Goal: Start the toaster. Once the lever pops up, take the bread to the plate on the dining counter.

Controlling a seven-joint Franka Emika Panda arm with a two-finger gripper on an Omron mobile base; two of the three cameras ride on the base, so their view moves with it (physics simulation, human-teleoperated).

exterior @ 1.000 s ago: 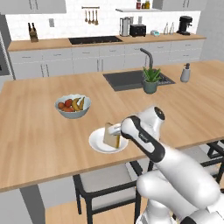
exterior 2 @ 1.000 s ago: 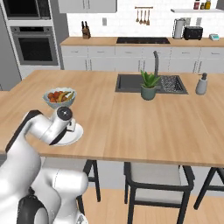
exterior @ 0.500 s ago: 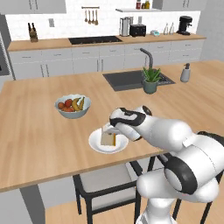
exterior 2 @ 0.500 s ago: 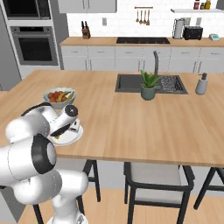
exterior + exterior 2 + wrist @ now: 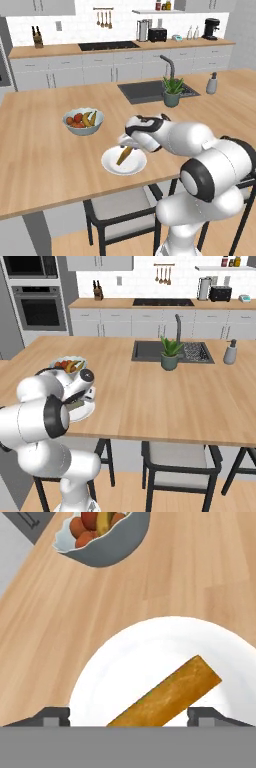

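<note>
The bread (image 5: 172,693) lies edge-on and tilted across the white plate (image 5: 125,662) on the dining counter (image 5: 45,150). My gripper (image 5: 130,716) hovers just above it, open, its fingertips (image 5: 55,714) wide apart on either side of the slice. From the left base view the bread (image 5: 125,154) leans on the plate (image 5: 111,164) under the gripper (image 5: 126,145). In the right base view the plate (image 5: 84,412) peeks out beside the arm. The black toaster (image 5: 158,35) stands on the far worktop, also visible as the toaster (image 5: 220,293).
A pale fruit bowl (image 5: 83,121) sits just beyond the plate, bowl (image 5: 100,542) near the hand. A potted plant (image 5: 172,90), dark sink (image 5: 150,91) and soap bottle (image 5: 212,83) lie farther right on the counter. Chairs (image 5: 120,210) stand under the near edge.
The gripper has opened and let go of the bread, which now leans on the plate. The arm rose slightly over the plate.
</note>
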